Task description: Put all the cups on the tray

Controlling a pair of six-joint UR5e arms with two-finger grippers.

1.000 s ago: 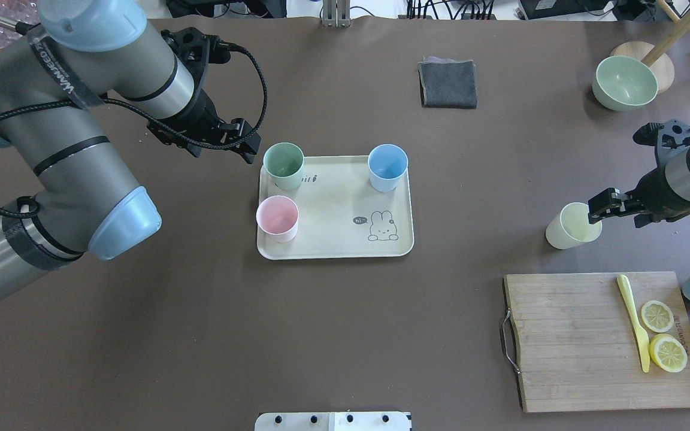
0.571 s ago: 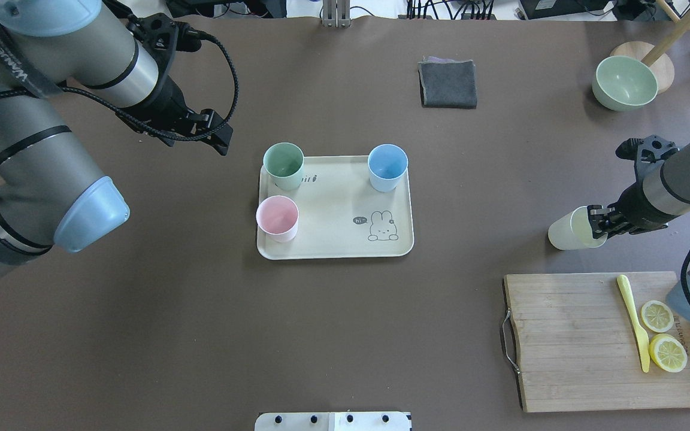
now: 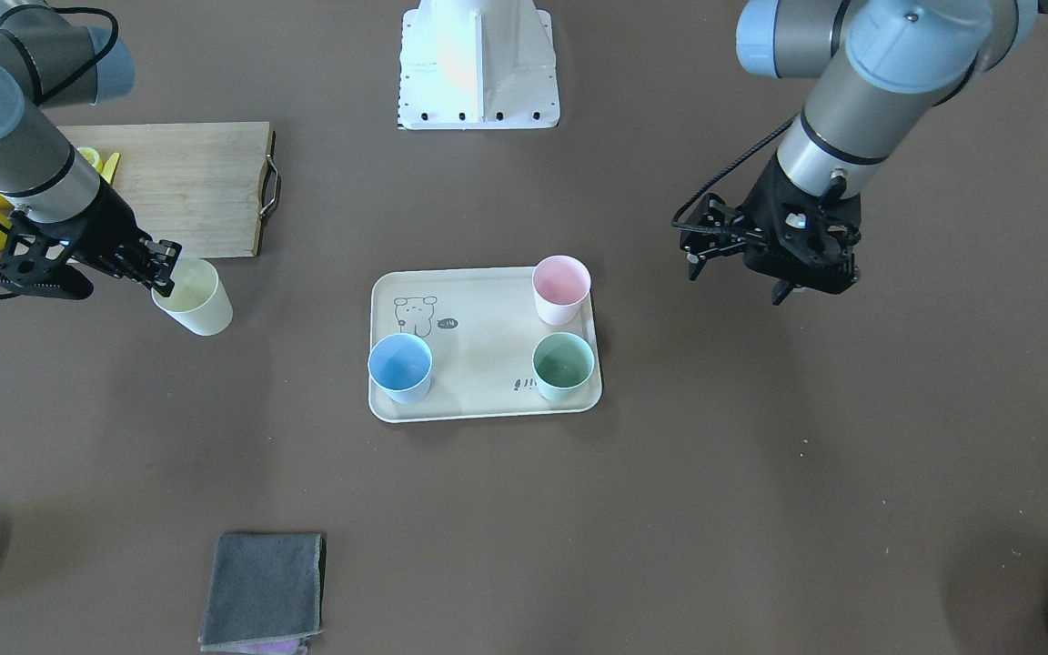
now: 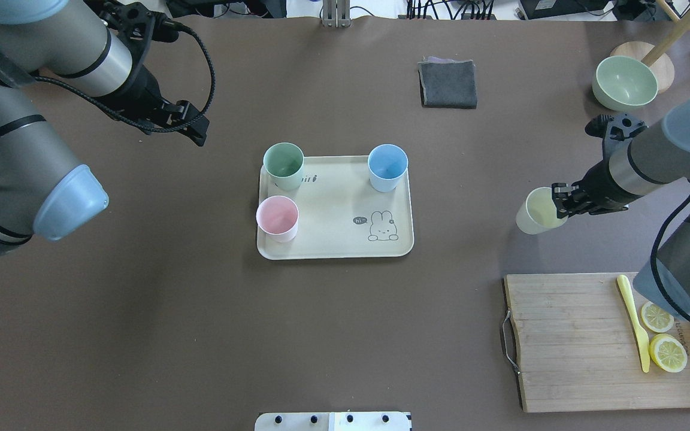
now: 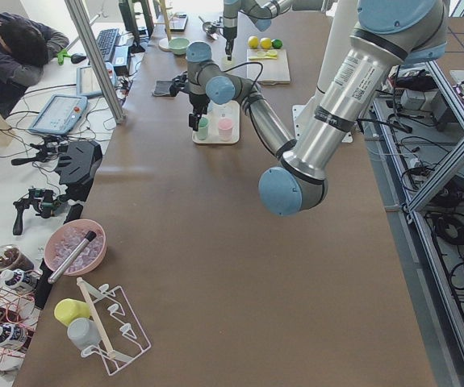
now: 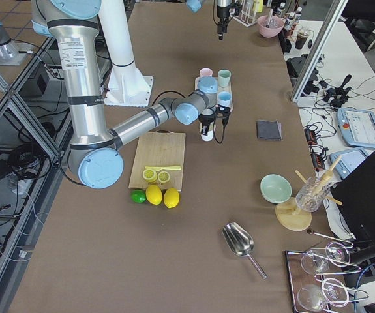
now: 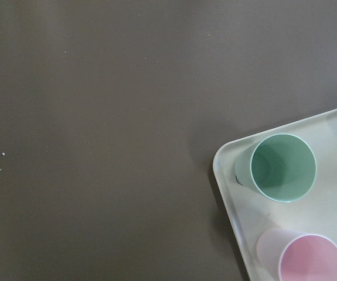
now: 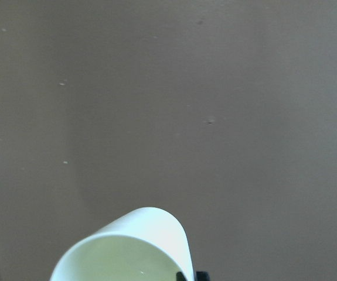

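The cream tray [image 4: 336,206] lies mid-table and carries the mint green cup [image 4: 283,166], the light blue cup [image 4: 387,167] and the pink cup [image 4: 277,218], all upright. My right gripper [image 4: 559,202] is shut on the rim of the pale yellow cup [image 4: 536,212], holding it upright above the table to the right of the tray; the cup also shows in the right wrist view [image 8: 130,246]. My left gripper [image 4: 194,126] is open and empty, above bare table to the far left of the tray. Its wrist view shows the mint cup [image 7: 282,168] and pink cup [image 7: 312,257].
A wooden cutting board [image 4: 566,341] with lemon slices and a yellow knife lies at the front right. A grey cloth [image 4: 448,84] lies beyond the tray. A pale green bowl [image 4: 625,82] stands at the far right.
My right gripper has closed on the yellow cup and shifted it left toward the tray. My left arm has drawn back, away from the mint green cup.
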